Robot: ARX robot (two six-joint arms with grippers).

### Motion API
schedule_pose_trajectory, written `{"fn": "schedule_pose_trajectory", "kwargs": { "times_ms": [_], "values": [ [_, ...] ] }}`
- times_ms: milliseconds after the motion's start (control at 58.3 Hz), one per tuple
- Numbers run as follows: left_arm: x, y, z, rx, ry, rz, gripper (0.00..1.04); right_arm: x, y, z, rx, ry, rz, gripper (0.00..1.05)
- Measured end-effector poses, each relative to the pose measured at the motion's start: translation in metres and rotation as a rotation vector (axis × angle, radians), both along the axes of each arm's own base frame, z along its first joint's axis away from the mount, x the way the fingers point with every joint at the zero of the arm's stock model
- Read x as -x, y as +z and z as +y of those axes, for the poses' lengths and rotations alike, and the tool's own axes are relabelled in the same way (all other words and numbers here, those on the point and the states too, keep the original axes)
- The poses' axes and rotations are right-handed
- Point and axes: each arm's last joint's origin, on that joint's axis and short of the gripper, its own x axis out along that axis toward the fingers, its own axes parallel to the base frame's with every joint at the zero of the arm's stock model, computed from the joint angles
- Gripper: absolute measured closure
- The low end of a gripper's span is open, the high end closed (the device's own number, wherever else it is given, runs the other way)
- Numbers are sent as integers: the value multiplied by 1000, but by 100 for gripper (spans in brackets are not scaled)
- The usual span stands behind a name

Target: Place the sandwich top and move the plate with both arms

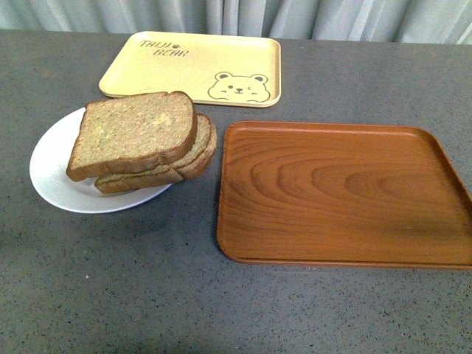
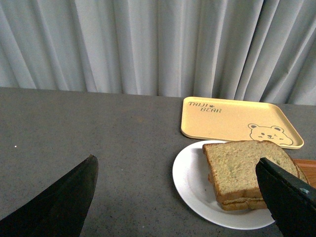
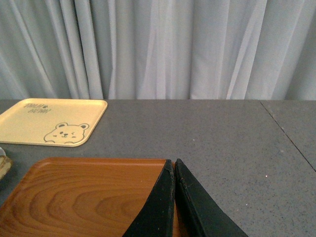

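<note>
The sandwich top (image 1: 133, 133), a thick brown wholemeal slice, lies slightly askew on top of the stacked sandwich on the white plate (image 1: 51, 166) at the table's left. Neither arm shows in the front view. In the left wrist view my left gripper (image 2: 176, 161) is open, its black fingers (image 2: 64, 197) spread wide and back from the plate (image 2: 190, 182) and the sandwich top (image 2: 242, 165). Nothing is between them. My right gripper (image 3: 174, 162) is shut and empty, over the far right corner of the wooden tray (image 3: 84, 197).
A brown wooden tray (image 1: 343, 192) lies right of the plate, almost touching it. A pale yellow bear-printed tray (image 1: 192, 66) sits behind, near the grey curtain. The grey tabletop runs on in front and to the left.
</note>
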Motion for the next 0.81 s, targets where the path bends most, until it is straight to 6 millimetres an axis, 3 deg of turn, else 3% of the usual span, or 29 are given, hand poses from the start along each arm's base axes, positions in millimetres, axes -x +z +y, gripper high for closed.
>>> {"fn": "schedule_pose_trajectory", "kwargs": {
  "times_ms": [806],
  "values": [
    [0, 0, 0, 0, 0, 0, 9, 12, -4, 0, 0, 2, 26, 103]
  ]
}}
